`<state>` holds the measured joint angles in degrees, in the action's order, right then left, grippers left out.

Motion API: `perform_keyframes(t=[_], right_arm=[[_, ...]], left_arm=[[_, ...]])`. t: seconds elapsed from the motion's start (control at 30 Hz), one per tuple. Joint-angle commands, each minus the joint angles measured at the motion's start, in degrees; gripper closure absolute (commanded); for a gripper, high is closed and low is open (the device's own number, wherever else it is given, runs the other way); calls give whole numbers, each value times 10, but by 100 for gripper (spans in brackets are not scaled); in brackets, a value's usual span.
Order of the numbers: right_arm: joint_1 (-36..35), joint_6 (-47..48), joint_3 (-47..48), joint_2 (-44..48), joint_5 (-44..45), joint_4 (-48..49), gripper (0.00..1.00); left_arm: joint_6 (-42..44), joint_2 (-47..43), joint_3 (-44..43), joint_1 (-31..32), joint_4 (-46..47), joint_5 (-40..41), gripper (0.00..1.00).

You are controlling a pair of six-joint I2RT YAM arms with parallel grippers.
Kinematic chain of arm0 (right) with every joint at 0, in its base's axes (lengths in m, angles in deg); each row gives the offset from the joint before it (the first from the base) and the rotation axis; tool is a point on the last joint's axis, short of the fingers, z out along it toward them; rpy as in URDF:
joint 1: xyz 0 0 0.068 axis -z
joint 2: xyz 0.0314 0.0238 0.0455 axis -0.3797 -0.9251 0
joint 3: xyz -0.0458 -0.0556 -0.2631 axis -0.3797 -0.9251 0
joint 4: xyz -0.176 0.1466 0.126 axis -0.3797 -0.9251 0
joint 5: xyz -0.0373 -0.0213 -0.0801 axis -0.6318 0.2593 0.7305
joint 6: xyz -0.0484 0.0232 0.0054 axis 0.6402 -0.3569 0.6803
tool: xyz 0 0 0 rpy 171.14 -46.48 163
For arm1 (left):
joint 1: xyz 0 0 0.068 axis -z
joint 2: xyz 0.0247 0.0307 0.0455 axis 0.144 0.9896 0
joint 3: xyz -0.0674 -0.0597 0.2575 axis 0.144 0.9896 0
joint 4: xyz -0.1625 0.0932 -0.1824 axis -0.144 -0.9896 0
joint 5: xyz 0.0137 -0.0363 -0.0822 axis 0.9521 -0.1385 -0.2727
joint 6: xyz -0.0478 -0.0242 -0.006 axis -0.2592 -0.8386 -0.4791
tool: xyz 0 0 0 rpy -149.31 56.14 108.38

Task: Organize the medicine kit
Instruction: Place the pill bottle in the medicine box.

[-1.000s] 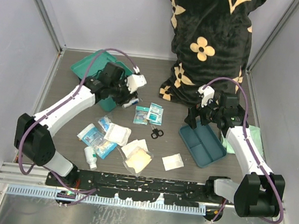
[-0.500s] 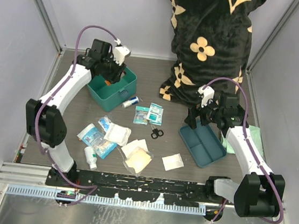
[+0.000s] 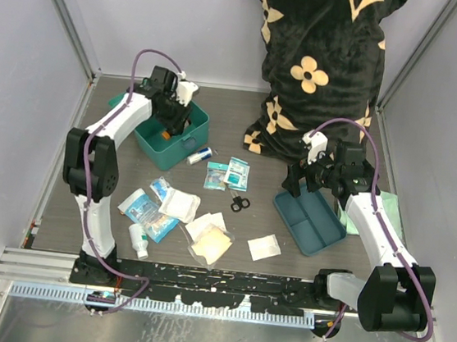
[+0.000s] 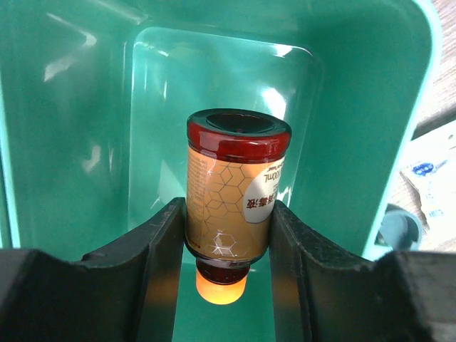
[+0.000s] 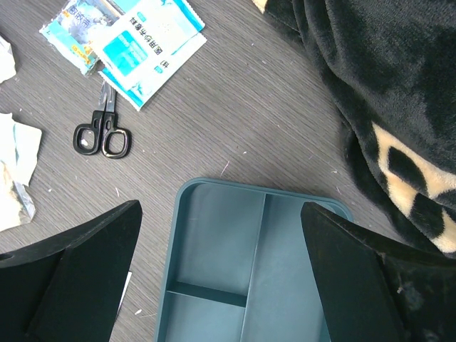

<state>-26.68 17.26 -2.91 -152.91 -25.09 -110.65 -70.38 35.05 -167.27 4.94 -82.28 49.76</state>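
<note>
The left pincer (image 4: pixel 228 214) holds a bottle (image 4: pixel 235 178) in the medicine kit (image 3: pixel 192 137).
The orange-capped bottle is clamped inside the open medicine kit at ten o'clock on the worktop (image 3: pixel 265 212); the right pincer (image 5: pixel 219 214) gapes wide above the tray (image 3: pixel 317 233) at four o'clock.

Robot test cell, lab-type setting. Dark grey wood-grain table (image 3: pixel 227 109) boxed in by plain pale grey wall panels (image 3: pixel 164 15) and slanted aluminium frame posts (image 3: pixel 64 16). Well nearer than right pincer (image 3: pixel 308 187), at table's near edge: black perforated metal mounting rail (image 3: pixel 224 284) carrying bolted bases of white-and-black left robot arm (image 3: pixel 122 122) and right robot arm (image 3: pixel 375 225). Purple cables (image 3: pixel 147 54) looped along arms. Just beyond right pincer, at far table edge: black plush blanket with beige flower pattern (image 3: pixel 316 57).
</note>
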Motion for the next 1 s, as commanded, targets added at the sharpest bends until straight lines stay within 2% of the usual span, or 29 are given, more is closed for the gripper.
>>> perform_keyframes(t=[0.0, 0.57, 0.8, 0.97], right_arm=[[2, 9, 5, 13, -3, 11, 0], [2, 13, 5, 9, 1, 11, 0], [2, 13, 5, 11, 10, 11, 0], [2, 14, 5, 13, 9, 11, 0]], left_arm=[[-5, 20, -41, 0, 17, -17, 74], [-39, 86, -31, 1, 75, -97, 66], [-25, 92, -22, 1, 80, -156, 62], [-18, 99, -25, 1, 71, -164, 57]])
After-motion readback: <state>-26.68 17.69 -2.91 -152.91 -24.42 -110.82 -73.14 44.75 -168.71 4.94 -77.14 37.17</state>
